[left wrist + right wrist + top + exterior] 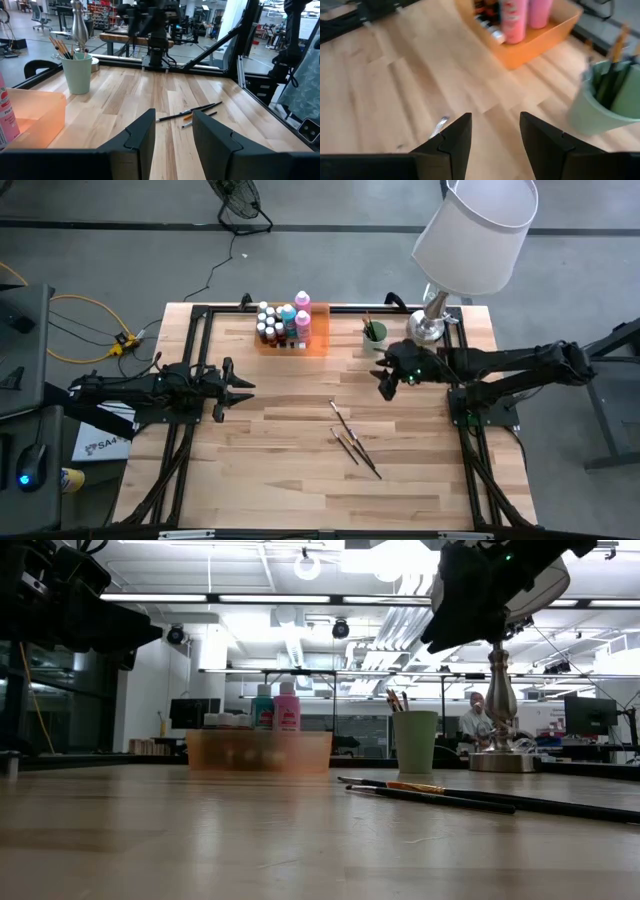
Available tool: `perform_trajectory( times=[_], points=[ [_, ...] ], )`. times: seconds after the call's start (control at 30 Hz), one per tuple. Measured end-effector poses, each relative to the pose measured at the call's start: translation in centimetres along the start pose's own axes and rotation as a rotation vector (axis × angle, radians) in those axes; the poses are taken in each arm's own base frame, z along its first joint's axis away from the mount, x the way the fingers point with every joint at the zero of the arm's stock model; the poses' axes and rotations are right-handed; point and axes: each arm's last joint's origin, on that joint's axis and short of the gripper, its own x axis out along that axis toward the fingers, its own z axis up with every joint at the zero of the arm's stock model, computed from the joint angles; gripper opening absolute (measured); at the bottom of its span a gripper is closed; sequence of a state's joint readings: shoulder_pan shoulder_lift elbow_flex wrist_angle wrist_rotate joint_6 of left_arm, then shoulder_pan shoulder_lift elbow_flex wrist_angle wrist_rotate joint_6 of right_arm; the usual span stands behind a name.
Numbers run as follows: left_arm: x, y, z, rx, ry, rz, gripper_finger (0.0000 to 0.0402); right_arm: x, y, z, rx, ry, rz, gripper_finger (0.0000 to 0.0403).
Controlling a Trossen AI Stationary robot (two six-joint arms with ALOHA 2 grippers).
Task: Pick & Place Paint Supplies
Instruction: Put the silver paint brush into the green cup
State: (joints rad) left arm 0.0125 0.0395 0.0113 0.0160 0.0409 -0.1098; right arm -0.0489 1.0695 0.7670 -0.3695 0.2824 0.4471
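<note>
Your right gripper (387, 385) hangs with fingers apart, grasping nothing — the thin dark paintbrushes (352, 442) lie on the table below it, the pale green cup (375, 335) just beyond; left gripper (234, 388) also parted, empty

Right gripper (388, 383) at three o'clock, raised, fingers parted, holding nothing; left gripper (232, 387) waiting at nine o'clock, fingers likewise parted, empty.

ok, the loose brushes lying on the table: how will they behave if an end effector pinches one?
The paintbrushes are thin, round-looking sticks lying flat on the table, so they will probably roll if nudged. Likely light and stiff. Being so low, one may slip from the pinch unless it is gripped squarely across the handle.
</note>
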Motion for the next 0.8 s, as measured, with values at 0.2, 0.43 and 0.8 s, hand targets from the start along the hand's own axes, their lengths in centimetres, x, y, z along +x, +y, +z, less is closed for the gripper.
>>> perform_trajectory(
  times=[0.2,0.43,0.8],
  points=[
    [0.0,0.0,0.0,0.0,0.0,0.0,0.0126,-0.6,1.7,-1.1,-0.006,0.04,0.06,0.016],
    [0.0,0.0,0.0,0.0,0.0,0.0,0.0126,-0.9,3.5,-2.2,-0.01,0.076,0.121,0.016],
    [0.0,0.0,0.0,0.0,0.0,0.001,0.0126,2.2,7.2,-2.5,-0.009,0.295,0.231,0.016]
  ],
)
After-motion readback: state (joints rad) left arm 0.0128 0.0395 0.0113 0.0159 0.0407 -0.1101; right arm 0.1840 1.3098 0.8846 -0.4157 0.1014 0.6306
